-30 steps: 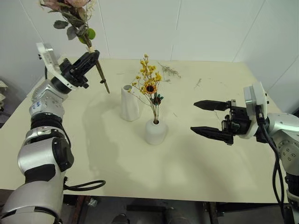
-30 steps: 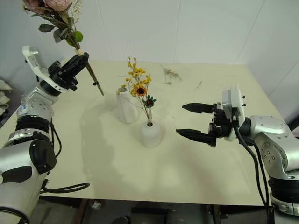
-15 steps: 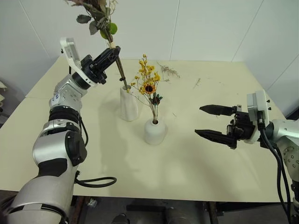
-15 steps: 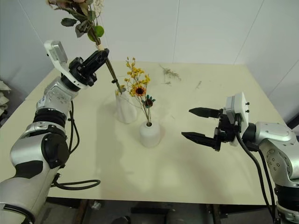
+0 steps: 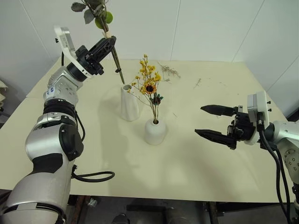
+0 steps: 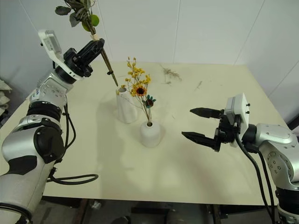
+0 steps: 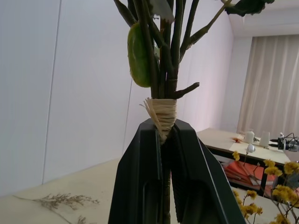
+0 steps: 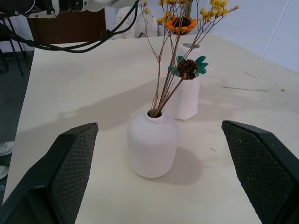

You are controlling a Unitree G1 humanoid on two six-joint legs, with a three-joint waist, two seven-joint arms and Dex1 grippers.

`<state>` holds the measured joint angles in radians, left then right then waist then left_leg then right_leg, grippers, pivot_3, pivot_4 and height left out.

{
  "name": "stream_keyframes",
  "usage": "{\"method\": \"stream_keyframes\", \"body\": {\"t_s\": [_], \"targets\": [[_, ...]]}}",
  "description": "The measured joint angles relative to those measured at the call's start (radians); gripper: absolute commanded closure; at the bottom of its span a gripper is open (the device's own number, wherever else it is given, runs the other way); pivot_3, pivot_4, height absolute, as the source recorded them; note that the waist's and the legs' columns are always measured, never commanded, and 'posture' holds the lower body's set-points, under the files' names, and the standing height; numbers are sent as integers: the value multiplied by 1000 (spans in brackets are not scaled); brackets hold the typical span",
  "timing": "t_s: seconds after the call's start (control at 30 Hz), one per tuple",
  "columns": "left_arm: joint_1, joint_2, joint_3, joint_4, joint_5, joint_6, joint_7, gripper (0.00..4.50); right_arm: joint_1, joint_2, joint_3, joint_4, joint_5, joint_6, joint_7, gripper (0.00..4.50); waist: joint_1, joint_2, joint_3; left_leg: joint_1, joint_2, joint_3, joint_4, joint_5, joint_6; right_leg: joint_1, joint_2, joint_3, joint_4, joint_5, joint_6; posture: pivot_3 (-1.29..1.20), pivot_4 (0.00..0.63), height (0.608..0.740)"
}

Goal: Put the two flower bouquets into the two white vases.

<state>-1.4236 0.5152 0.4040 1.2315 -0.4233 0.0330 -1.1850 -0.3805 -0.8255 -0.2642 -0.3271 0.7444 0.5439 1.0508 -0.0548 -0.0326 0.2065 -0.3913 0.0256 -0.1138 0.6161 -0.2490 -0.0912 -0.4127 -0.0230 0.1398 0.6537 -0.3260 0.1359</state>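
Rose bouquet (image 5: pixel 108 44) hanging tilted above tall vase (image 5: pixel 129 103), stem tip (image 5: pixel 121 82) hovering above and just left of mouth, not yet in. Left gripper (image 5: pixel 110 43) clamping shut on raffia-wrapped stems (image 7: pixel 162 114). Risks: slanted stems missing narrow mouth, nudging tall vase over, or brushing yellow bouquet (image 5: pixel 149 84) already standing in round vase (image 5: pixel 155 131) beside. Right gripper (image 5: pixel 214 122) idling wide open, empty, well right of vases over table (image 5: pixel 187 163).

My left gripper (image 6: pixel 96 45) has its jaws clamped on the rose bouquet (image 6: pixel 88 24) stems, their cut ends hanging above the tall vase (image 6: pixel 125 106). My right gripper (image 6: pixel 199 124) is spread wide, facing the round vase (image 6: pixel 151 134) with the yellow bouquet (image 6: pixel 139 87).
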Motion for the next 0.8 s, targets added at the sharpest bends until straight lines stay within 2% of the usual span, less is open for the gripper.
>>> {"method": "stream_keyframes", "body": {"t_s": [0.27,0.8], "targets": [[13,-32,-12,21,27,-24,36,4495,0,0,0,-24,0,1,-18,0,0,0,0,0,0,0,0,0,0,0,0,0,0,0,0,0,150,740],[13,-37,-20,35,60,-69,72,4495,16,0,0,-38,1,3,-44,0,2,0,0,1,0,0,2,0,0,1,0,0,1,0,0,0,150,740]]}}
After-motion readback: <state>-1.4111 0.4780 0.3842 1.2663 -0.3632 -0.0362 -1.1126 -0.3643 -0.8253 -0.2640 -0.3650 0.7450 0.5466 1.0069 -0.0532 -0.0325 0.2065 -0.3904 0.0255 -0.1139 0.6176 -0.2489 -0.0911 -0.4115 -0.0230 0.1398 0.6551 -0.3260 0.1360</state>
